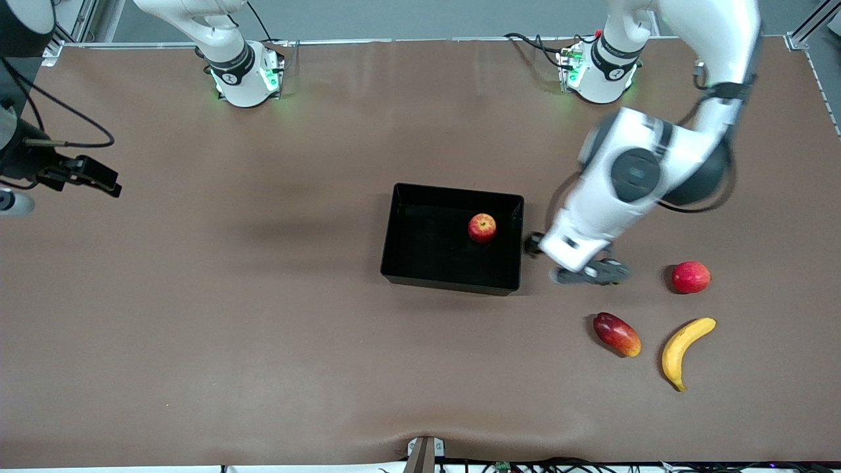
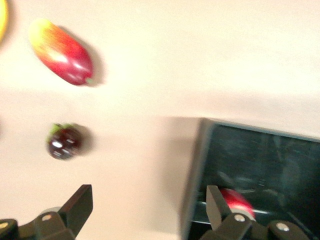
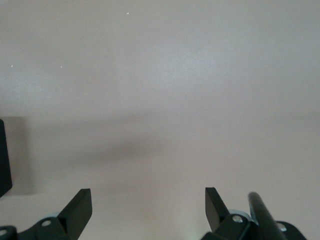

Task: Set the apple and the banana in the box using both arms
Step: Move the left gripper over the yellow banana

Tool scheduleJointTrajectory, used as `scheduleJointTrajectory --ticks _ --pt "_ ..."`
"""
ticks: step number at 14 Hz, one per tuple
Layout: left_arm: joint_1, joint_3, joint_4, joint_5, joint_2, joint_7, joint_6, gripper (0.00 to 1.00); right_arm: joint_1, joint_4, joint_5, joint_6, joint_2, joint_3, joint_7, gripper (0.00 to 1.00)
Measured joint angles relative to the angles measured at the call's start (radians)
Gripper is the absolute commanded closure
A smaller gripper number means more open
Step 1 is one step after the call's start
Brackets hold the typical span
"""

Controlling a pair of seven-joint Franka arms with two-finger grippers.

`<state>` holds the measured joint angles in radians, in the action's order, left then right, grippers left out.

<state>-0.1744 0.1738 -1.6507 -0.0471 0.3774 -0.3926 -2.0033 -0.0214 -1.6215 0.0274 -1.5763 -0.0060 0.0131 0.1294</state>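
The apple (image 1: pixel 481 227) lies inside the black box (image 1: pixel 393 231) at mid-table, toward the left arm's end of it. In the left wrist view the apple (image 2: pixel 236 201) shows past the box wall (image 2: pixel 199 170). The yellow banana (image 1: pixel 686 351) lies on the table nearer the front camera, toward the left arm's end. My left gripper (image 1: pixel 564 261) (image 2: pixel 148 195) hangs open and empty over the table just beside the box. My right gripper (image 1: pixel 98 179) (image 3: pixel 148 196) is open and empty over bare table at the right arm's end.
An oblong red-and-yellow fruit (image 1: pixel 617 334) (image 2: pixel 62 51) lies beside the banana. A smooth round red fruit (image 1: pixel 690 276) (image 2: pixel 64 141) sits a little farther from the front camera. A corner of the box (image 3: pixel 3 155) shows in the right wrist view.
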Motion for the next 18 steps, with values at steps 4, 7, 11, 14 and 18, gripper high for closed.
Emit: scheduleJointTrajectory --ticks 4,7,11,14,18 --pt "0.155 -0.005 0.0 -0.003 0.047 0.259 -0.055 0.0 0.028 -0.047 0.0 -0.032 -0.025 0.002 -0.069 0.0" --pt "0.246 -0.009 -0.001 -0.027 0.111 0.434 -0.166 0.0 0.056 -0.052 0.0 -0.039 -0.025 0.004 -0.121 0.0" --pt "0.356 -0.01 0.048 -0.116 0.25 0.723 -0.307 0.0 0.056 -0.051 0.0 -0.039 -0.025 -0.004 -0.123 0.0" --pt "0.387 -0.01 0.156 -0.12 0.358 0.952 -0.331 0.0 0.056 -0.051 0.0 -0.039 -0.025 -0.003 -0.123 0.0" --pt "0.386 -0.008 0.209 -0.125 0.421 1.151 -0.389 0.0 0.056 -0.051 0.0 -0.039 -0.025 -0.004 -0.123 0.0"
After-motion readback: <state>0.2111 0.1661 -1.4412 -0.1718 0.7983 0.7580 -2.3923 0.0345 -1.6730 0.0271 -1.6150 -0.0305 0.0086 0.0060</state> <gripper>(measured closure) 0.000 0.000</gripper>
